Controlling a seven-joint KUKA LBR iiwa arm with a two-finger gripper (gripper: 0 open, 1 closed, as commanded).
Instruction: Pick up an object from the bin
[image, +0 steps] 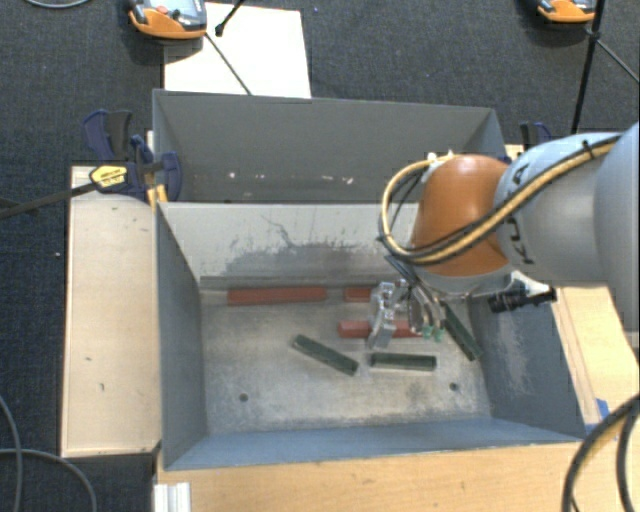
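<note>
Arm: the orange wrist cover (455, 215), looped with cables, sits highest, over the right half of the bin (330, 442).
Gripper: the gripper (382, 335) hangs low over the floor, right of centre; how far it is open cannot be told, and nothing can be seen in its hold.
Thing below: a dark green bar (405, 363), flat, slim and straight-edged, has its left end just under the gripper.
Its axis: the long side runs left to right, nearly level with the front wall.
Neighbours: a small red block (352, 328) sits just beside the gripper on the view's left; a tilted green bar (324, 355) is further left; a third green bar (461, 336) slants by the right wall.
Back edge: a long red bar (277, 295) and a short red piece (358, 293) lie along the back wall.
Open room: bare floor spreads in front and to the left.
</note>
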